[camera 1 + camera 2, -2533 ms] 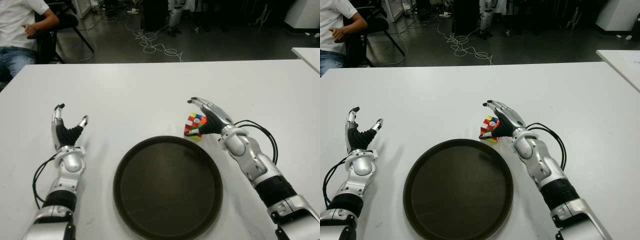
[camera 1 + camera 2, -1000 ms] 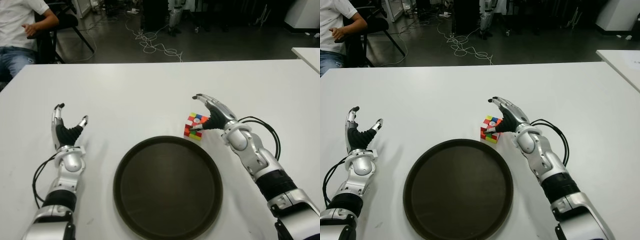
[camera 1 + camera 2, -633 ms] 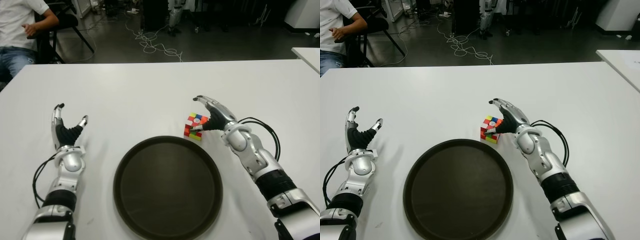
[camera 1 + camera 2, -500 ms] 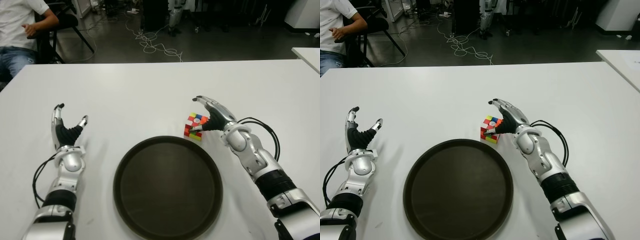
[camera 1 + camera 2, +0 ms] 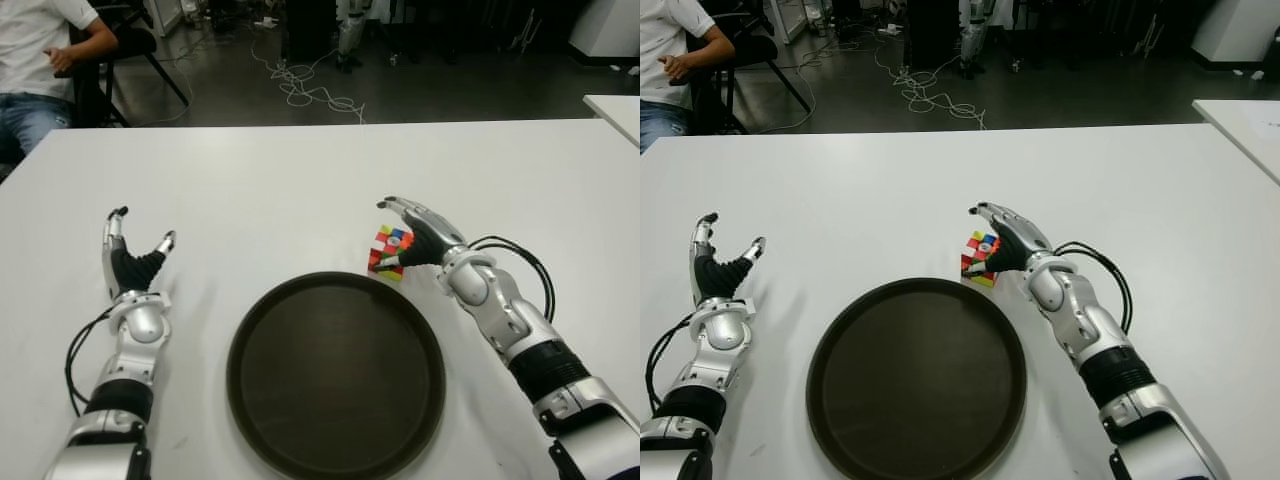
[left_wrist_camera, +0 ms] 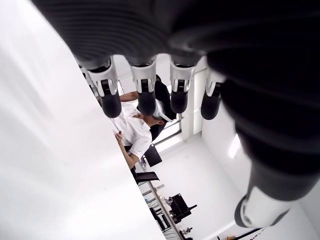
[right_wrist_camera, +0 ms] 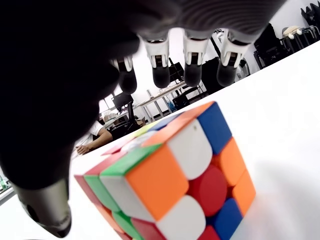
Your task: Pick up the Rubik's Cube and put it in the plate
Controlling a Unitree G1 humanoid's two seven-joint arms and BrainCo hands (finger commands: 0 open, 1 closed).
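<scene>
Now the right hand [image 5: 408, 240], fingers spread and holding nothing, cups the glossy Rubik's Cube [image 5: 386, 253] beside the round plate [image 5: 335, 372].

The round dark brown plate [image 5: 335, 375] lies open at lower centre, nothing on it. The multicoloured Rubik's Cube [image 5: 388, 252] stands just beyond its upper-right rim, the right hand [image 5: 418, 237] spread around it. The white table [image 5: 280, 180] is bare across the upper frame.

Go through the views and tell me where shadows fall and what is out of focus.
Left eye view: the right robot hand shades the Rubik's Cube; soft shadows lie on the table beside the plate and the idle left robot hand.
Right wrist view: the palm looms dark and blurred, the cube fairly sharp.
Left wrist view: the near palm is a dark blur.
</scene>
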